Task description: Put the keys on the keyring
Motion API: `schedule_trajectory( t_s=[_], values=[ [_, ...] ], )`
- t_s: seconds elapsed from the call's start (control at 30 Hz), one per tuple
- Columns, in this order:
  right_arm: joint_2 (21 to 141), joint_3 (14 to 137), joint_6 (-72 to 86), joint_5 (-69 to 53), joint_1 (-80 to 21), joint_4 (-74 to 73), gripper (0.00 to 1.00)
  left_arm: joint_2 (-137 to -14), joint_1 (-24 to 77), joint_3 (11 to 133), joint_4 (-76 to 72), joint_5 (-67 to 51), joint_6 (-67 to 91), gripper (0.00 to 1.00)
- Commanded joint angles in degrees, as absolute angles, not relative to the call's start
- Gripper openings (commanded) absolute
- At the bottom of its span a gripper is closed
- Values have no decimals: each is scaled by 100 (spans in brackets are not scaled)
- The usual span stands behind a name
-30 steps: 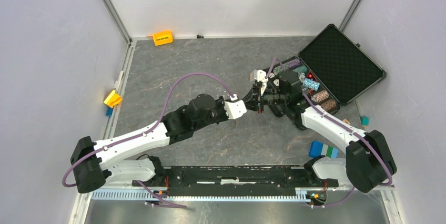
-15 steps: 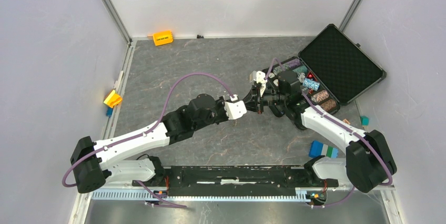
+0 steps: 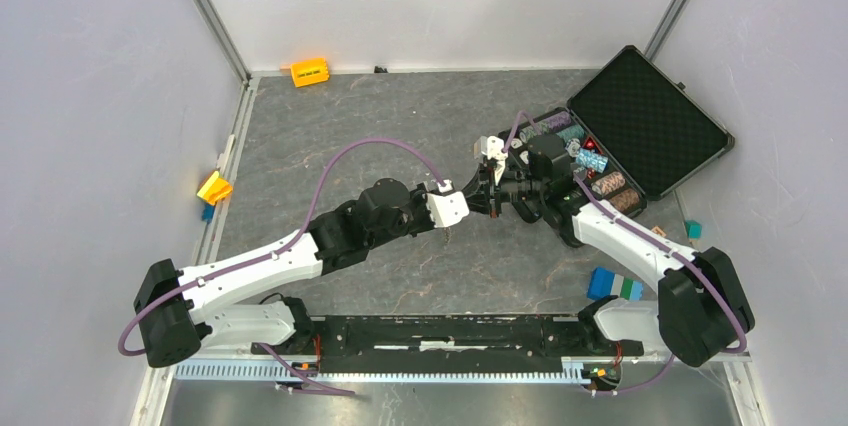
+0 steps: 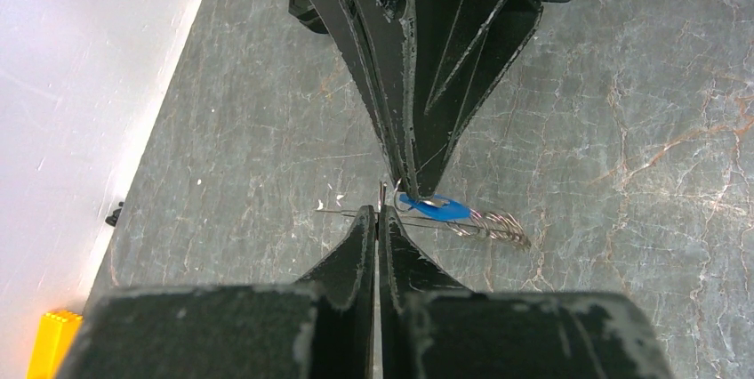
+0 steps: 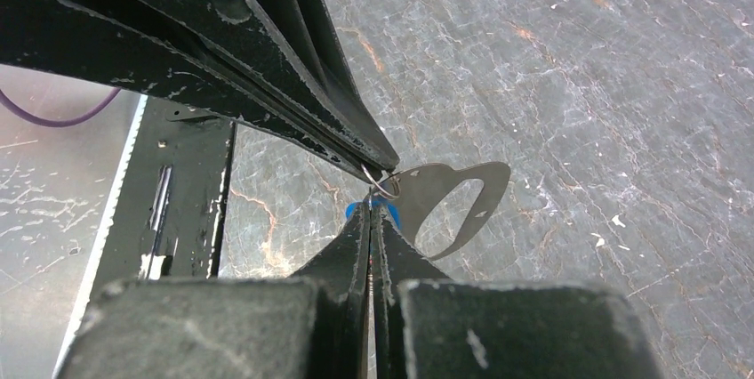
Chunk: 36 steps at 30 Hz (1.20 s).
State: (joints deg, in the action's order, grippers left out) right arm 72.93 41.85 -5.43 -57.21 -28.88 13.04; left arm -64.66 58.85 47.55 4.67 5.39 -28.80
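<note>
Here, left pincer [image 4: 377, 213] clamps the keyring [image 5: 384, 185], right pincer [image 5: 370, 216] clamps a blue tag [image 4: 436, 208], tip-to-tip near the open case [image 3: 650, 118].

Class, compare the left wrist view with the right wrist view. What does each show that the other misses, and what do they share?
Left wrist only: a yellow block by the white wall, and silver loops beyond the blue tag. Right wrist only: the flat face of a cut-out metal piece, a small ring at the left gripper tip, a purple cable. Both: left and right gripper shut, tips meeting above the grey table, the right pinching the blue tag.
</note>
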Motion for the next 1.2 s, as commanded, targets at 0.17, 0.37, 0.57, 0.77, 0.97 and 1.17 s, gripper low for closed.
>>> schedule_trajectory(
  t_s=[0.17, 0.37, 0.57, 0.77, 0.97, 1.17],
  values=[
    [7077, 4430, -580, -5891, -2920, 1437, 0, -6339, 5884, 4867, 422, 401, -2677, 2],
    [7073, 4425, -589, -5863, -2917, 1450, 0, -6343, 5886, 4860, 439, 358, -2675, 2],
    [7145, 4438, -689, -5766, -2908, 1350, 0, -6334, 5888, 4869, 439, 337, -2655, 2],
    [7223, 4489, -933, -5678, -2908, 1126, 0, -6278, 5888, 4834, 438, 322, -2669, 2],
    [7280, 4509, -991, -5655, -2909, 1058, 0, -6245, 5889, 4816, 439, 309, -2663, 2],
    [7286, 4526, -1019, -5668, -2909, 1028, 0, -6246, 5885, 4817, 439, 301, -2669, 2]
  ],
)
